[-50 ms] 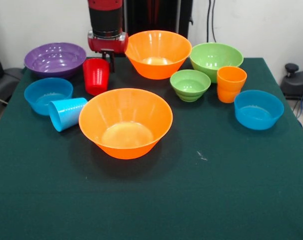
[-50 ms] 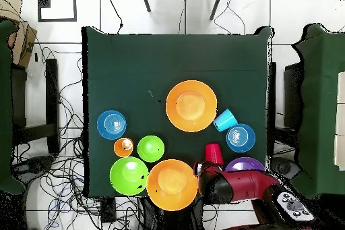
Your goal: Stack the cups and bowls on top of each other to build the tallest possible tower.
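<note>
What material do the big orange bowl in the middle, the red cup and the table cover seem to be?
Orange bowl: likely plastic, glossy; light glints on its rim and the wall glows slightly translucent.
Red cup: probably plastic too, smooth with a soft sheen.
Table cover: looks like dark green cloth, matte, with no reflections.

Jaws hidden behind red cup (image 1: 96, 75) — state unclear.
</note>
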`<state>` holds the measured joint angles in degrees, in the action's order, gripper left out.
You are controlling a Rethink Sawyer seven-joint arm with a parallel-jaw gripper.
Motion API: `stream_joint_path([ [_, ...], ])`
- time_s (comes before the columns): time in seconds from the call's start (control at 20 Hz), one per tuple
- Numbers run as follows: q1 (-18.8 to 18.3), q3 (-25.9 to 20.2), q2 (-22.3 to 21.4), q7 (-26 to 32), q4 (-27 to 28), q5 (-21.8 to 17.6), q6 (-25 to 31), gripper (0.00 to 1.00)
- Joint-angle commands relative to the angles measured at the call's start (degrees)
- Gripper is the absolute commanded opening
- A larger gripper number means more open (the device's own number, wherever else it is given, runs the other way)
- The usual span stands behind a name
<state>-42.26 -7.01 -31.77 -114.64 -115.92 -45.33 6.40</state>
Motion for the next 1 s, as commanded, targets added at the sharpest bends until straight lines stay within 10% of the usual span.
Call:
stream_joint_path([
  [0.05,-1.2,-7.2,-2.0,-2.4,-1.5,3.4,2.3,0.00],
  [0.75,-3.6,-12.4,-14.4,2.4,-8.3,17.4,20.4,0.00],
  [1.0,-3.2,-13.4,-12.2,2.5,-6.1,20.3,23.7,0.00],
])
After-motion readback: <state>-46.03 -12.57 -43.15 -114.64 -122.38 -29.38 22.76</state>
